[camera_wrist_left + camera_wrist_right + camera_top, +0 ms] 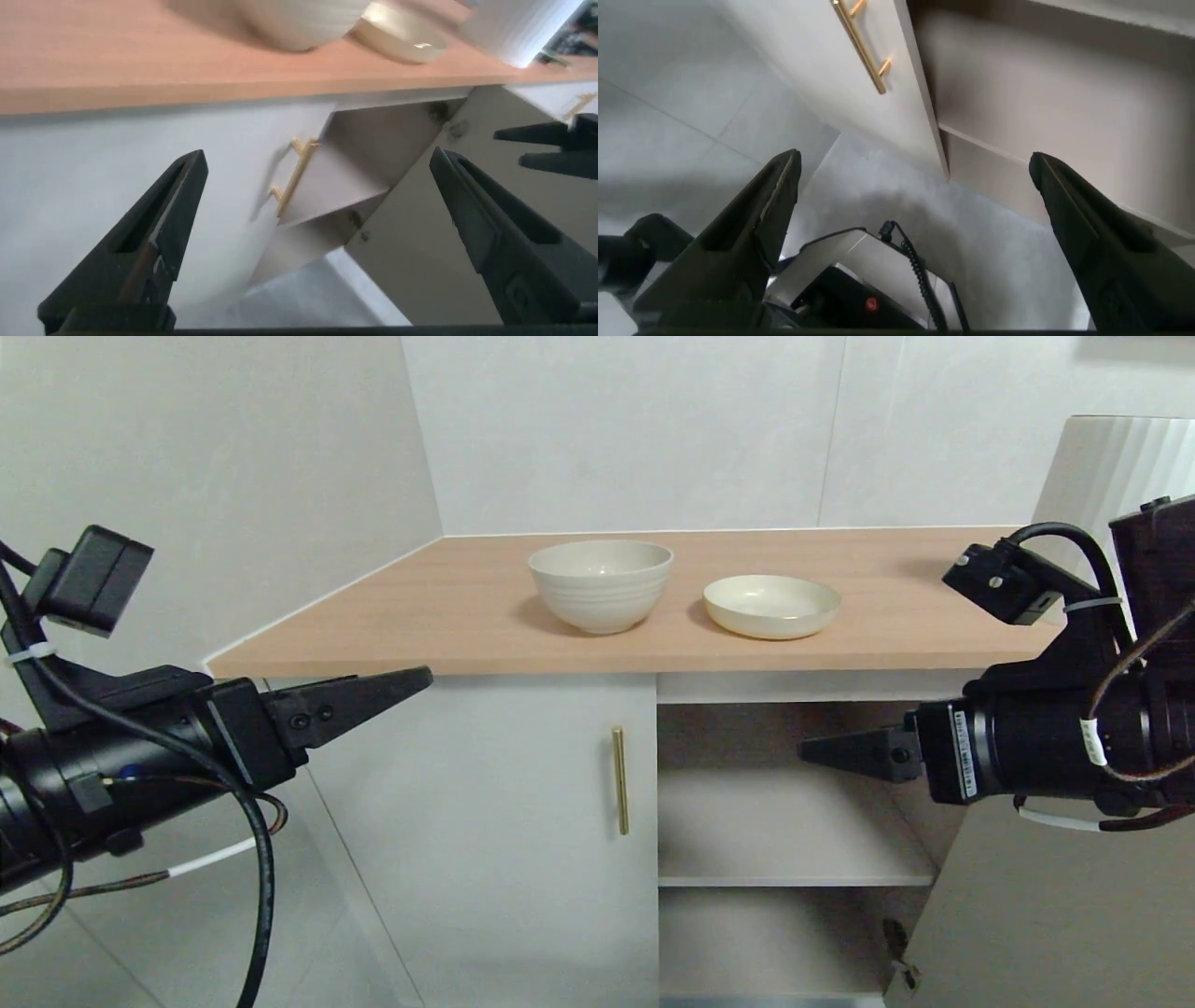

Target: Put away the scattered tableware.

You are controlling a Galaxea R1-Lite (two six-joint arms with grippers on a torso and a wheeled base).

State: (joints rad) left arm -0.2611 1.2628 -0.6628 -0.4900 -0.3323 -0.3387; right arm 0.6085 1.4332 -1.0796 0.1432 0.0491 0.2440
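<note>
a: what was the biggest thing in front?
b: the white cabinet (pixel 485 821), with its left door shut and its right compartment open, a shelf (pixel 794 870) across it.
a: and above?
b: the wooden bench (pixel 420 616), which carried the tableware.
a: the arms?
b: the left end effector (pixel 420 678) hung at 8 o'clock from the bowl, fingers spread wide and gripping nothing. the right end effector (pixel 808 749) sat at 5 o'clock from the dish, before the open compartment, also wide apart and holding nothing.
a: the tableware?
b: a deep ribbed bowl (pixel 600 583) stood upright mid-bench. a shallow dish (pixel 771 607) lay at its 3 o'clock, near but apart.
a: smallest?
b: the brass handle (pixel 619 793), at the bowl's 6 o'clock.
</note>
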